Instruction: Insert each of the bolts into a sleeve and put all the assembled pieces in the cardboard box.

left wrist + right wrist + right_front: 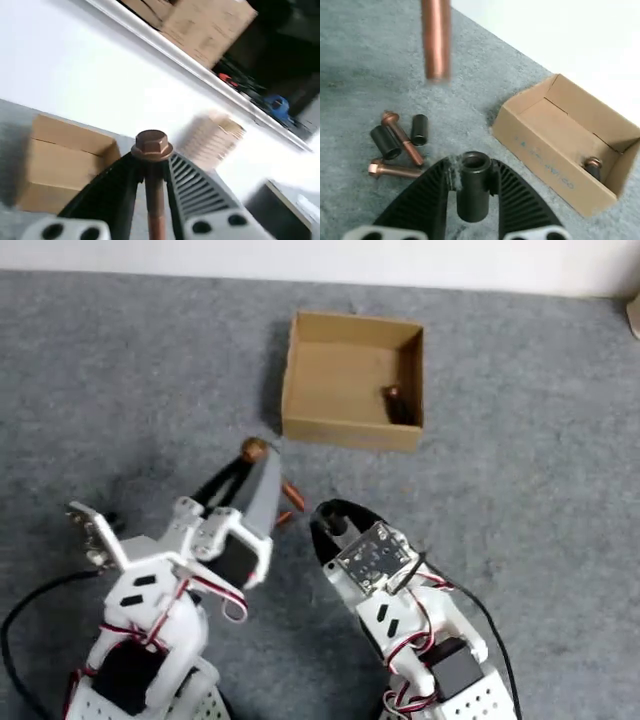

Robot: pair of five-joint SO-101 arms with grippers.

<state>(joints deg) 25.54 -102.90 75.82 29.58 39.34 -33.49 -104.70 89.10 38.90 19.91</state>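
My left gripper [152,167] is shut on a copper bolt [151,146], hex head up and shaft running down between the fingers. In the high view that left gripper [256,466] sits just short of the cardboard box [350,430]. My right gripper [472,176] is shut on an upright black sleeve [473,187] with its bore facing up. The held bolt's shaft [436,40] hangs above and beyond the sleeve, apart from it. The box wall [545,150] encloses one assembled piece [593,167]. Two loose bolts [402,137] [390,170] and two loose sleeves [385,141] [419,129] lie on the carpet.
Grey carpet [520,490] covers the table. The right gripper [330,525] lies close beside the left arm, with the loose bolts [291,496] between them. A white wall edge runs behind the box. Open carpet lies to the right of the box.
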